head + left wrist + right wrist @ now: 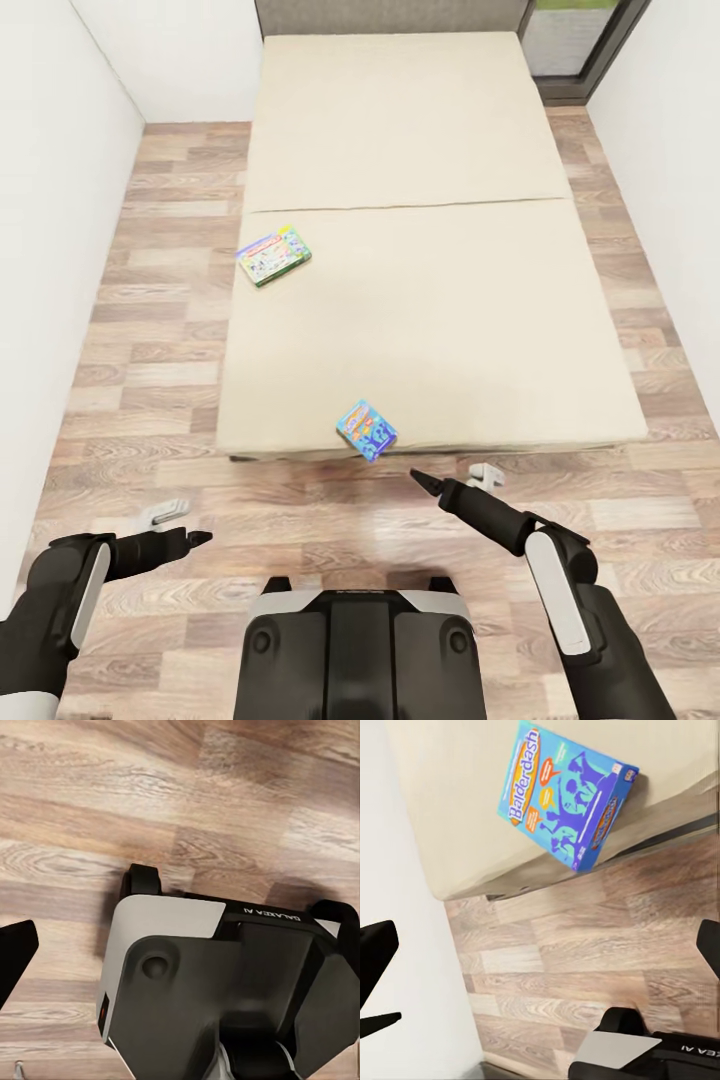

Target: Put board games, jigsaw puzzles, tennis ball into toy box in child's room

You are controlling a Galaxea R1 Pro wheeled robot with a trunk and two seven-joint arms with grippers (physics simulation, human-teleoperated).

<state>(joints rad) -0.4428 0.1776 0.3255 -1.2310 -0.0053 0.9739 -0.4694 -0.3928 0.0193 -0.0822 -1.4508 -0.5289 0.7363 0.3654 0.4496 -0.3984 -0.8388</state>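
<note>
Blue board game [367,430] lay at bed [430,330] edge, 12 o'clock from my base, corner overhanging. Judged it light, stiff, slick; I'd pinch overhanging corner. Right gripper [424,480] released, empty. Left gripper [200,538]: empty. Second game [273,255] at 11 o'clock.

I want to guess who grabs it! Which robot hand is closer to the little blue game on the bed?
Right. The right gripper sits just off the blue game; the left gripper is farther off.

The blue board game [568,795] reads "Balderdash"; the robot base [225,982] reads "GALAXEA AI".
</note>
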